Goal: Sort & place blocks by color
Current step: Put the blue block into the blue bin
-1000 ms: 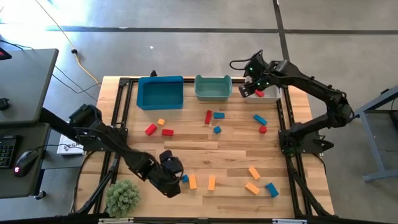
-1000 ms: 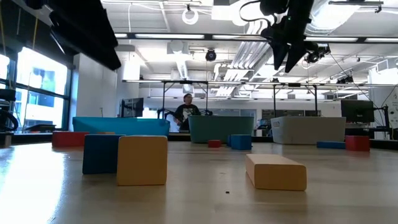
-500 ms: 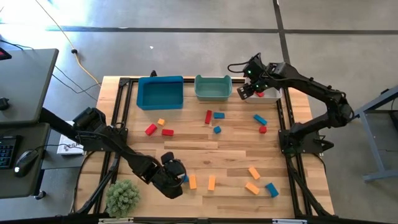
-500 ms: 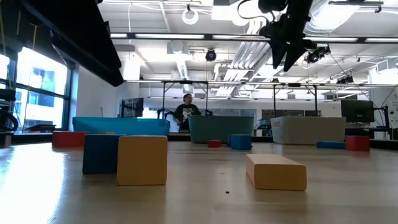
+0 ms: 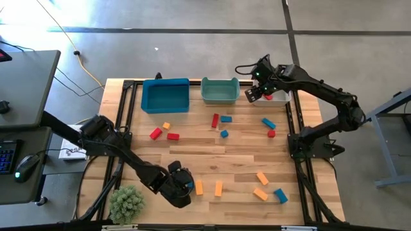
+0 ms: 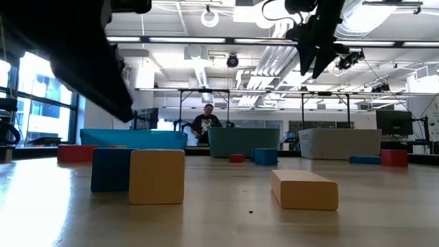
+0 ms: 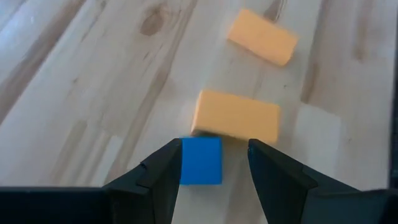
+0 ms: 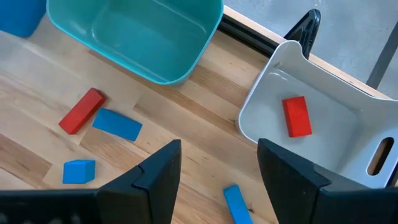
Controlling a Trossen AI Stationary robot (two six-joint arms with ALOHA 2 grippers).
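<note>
Left wrist view shows the left gripper (image 7: 213, 163) jaws spread around the small blue cube (image 7: 200, 160) (touching an orange rectangular block (image 7: 236, 116)), so closing could nudge that neighbour.

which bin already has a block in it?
The white bin, the right-hand of the three bins: a red block lies inside. The teal bin and blue bin show nothing inside.

Arms: two, matte black, jointed segments
Right arm (image 5: 321, 96): looped black cable, small green light near wrist
Claw fingers (image 7: 273, 180): black, angular, flat-faced
</note>
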